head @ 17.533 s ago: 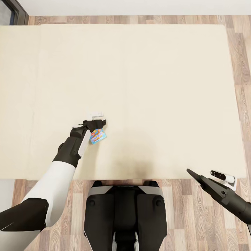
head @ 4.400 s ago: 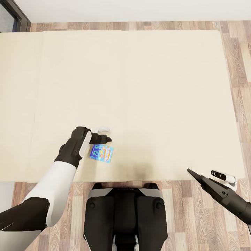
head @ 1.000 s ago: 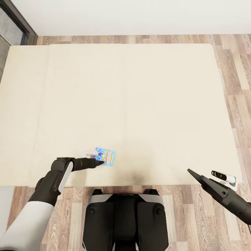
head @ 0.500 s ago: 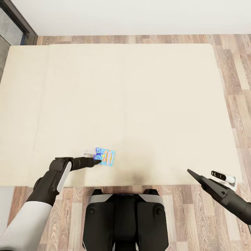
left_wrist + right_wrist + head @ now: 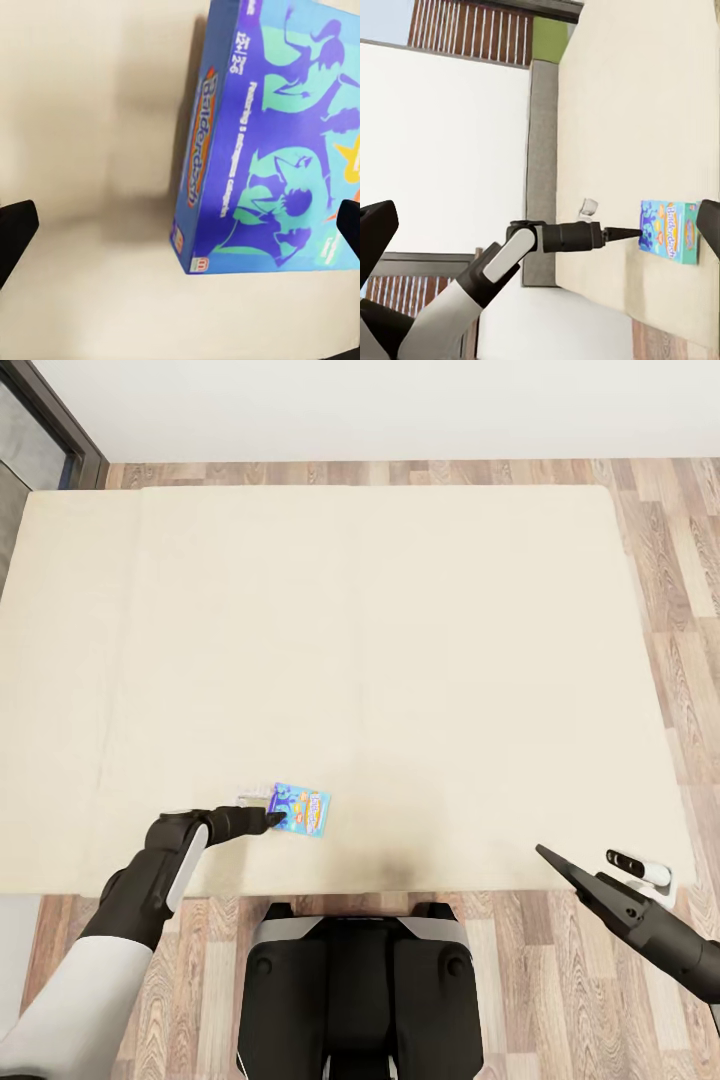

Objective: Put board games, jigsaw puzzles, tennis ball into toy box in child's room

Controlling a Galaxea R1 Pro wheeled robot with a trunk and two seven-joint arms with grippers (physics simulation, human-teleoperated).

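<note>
A blue board game with cartoon print lies flat on the beige bed, near its front edge. My left gripper is low over the mattress at the game's left end, open. In the left wrist view the board game lies ahead with its near corner between the wide-spread fingertips; no contact shows. The right wrist view shows the board game with the left arm's dark finger pointing at its end. My right gripper hangs open and empty off the bed's front right corner.
Wooden floor runs along the bed's right side and front. A white wall closes the far side, with a dark door frame at the far left. My base stands against the bed's front edge.
In the last second the left gripper has crept a little farther toward the board game's left end. The right gripper has sunk slightly. The game has not moved.
</note>
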